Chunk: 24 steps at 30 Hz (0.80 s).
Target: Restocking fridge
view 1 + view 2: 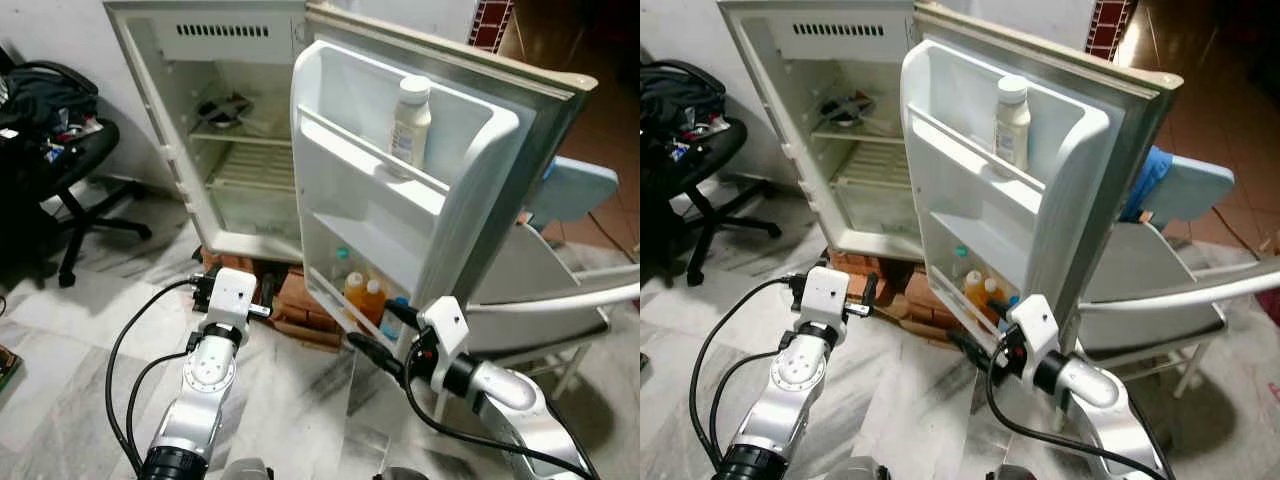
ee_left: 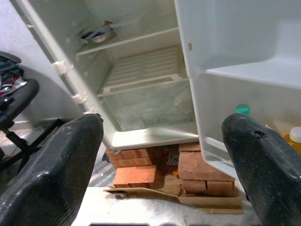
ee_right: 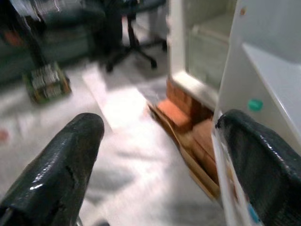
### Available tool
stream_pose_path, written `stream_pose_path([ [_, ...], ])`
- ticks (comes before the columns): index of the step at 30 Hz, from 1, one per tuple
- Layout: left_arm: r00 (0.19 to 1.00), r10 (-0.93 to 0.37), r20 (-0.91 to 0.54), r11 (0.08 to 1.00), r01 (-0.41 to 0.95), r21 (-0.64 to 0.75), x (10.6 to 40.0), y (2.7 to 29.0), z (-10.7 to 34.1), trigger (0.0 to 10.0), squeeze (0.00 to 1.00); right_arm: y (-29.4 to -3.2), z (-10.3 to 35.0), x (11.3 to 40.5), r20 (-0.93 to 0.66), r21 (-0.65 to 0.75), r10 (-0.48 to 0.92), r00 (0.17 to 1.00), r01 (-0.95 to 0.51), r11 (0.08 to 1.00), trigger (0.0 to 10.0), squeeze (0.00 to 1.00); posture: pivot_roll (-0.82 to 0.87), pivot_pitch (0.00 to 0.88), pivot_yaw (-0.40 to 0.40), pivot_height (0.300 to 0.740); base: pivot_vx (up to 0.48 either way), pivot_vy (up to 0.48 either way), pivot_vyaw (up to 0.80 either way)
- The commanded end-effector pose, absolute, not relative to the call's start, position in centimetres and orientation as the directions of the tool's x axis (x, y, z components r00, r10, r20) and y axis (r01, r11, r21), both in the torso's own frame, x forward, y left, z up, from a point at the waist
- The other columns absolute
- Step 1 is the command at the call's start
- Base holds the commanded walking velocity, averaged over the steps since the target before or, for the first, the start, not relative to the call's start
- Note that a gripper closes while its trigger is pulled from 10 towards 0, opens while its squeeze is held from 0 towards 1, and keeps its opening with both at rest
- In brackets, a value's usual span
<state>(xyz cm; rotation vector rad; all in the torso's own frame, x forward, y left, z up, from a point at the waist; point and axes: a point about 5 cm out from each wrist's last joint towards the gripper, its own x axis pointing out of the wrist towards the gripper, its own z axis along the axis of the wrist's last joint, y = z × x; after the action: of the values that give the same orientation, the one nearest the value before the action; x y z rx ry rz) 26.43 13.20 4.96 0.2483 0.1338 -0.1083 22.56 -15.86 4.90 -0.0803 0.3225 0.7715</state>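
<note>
Fridge [image 1: 240, 150] stands on bricks [image 2: 141, 174], door [image 1: 400, 200] swung wide for restocking; left gripper [image 2: 160, 165] and right gripper [image 3: 155, 160] both spread wide, empty; bottles [image 1: 365, 295] sit in the door's bottom rack.

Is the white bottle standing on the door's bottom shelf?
No, the white bottle stands on the door's top shelf; the orange bottles are at the bottom.

You've the fridge and bricks ahead of the left gripper; the swung-out fridge door [image 1: 400, 180] crowds the right, bricks [image 1: 300, 310] block low, upper fridge shelves [image 1: 240, 140] mostly free
</note>
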Motion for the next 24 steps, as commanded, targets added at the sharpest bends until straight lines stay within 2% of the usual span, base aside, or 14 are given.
stream_pose_path([
  [1,0.988,-0.081,-0.131,0.961,0.112,0.255,26.4,13.9,5.3,10.0,0.00,-17.1,4.5,23.5,-0.367,-0.037,0.597,0.713,-0.653,0.757,10.0,0.00,0.00,0.000,0.039,0.740,0.000,0.000,0.00],
  [5,0.988,-0.083,-0.132,0.959,0.116,0.259,26.4,13.9,5.3,10.0,0.00,-19.5,5.6,25.4,-0.348,-0.130,0.455,0.820,-0.523,0.842,10.0,0.00,0.00,0.000,0.042,0.740,0.000,0.000,0.00],
  [7,0.987,-0.082,-0.141,0.959,0.117,0.260,26.4,13.9,5.2,10.0,0.00,-20.0,5.9,25.7,-0.335,-0.130,0.432,0.837,-0.496,0.859,10.0,0.00,0.00,0.000,0.043,0.740,0.000,-0.384,0.00],
  [11,0.985,-0.083,-0.149,0.957,0.120,0.262,26.4,13.9,5.1,10.0,0.00,-20.0,5.5,25.5,-0.359,-0.133,0.454,0.816,-0.526,0.840,10.0,0.00,0.00,0.000,0.045,0.740,0.000,-0.480,0.00],
  [20,0.983,-0.078,-0.164,0.956,0.120,0.268,26.3,13.9,4.9,10.0,0.00,-18.9,4.8,23.8,-0.412,-0.055,0.596,0.689,-0.672,0.739,10.0,0.00,0.00,0.000,0.046,0.740,0.000,-0.480,0.00],
  [23,0.984,-0.086,-0.158,0.954,0.127,0.271,26.3,13.9,5.0,10.0,0.00,-19.3,5.2,24.6,-0.389,-0.093,0.559,0.732,-0.635,0.767,10.0,0.00,0.00,0.000,0.045,0.740,0.000,-0.475,0.00],
  [24,0.984,-0.088,-0.155,0.953,0.129,0.274,26.3,13.8,5.0,10.0,0.00,-19.6,5.7,25.3,-0.352,-0.112,0.528,0.773,-0.595,0.796,10.0,0.00,0.00,0.000,0.046,0.740,0.000,-0.480,0.00],
])
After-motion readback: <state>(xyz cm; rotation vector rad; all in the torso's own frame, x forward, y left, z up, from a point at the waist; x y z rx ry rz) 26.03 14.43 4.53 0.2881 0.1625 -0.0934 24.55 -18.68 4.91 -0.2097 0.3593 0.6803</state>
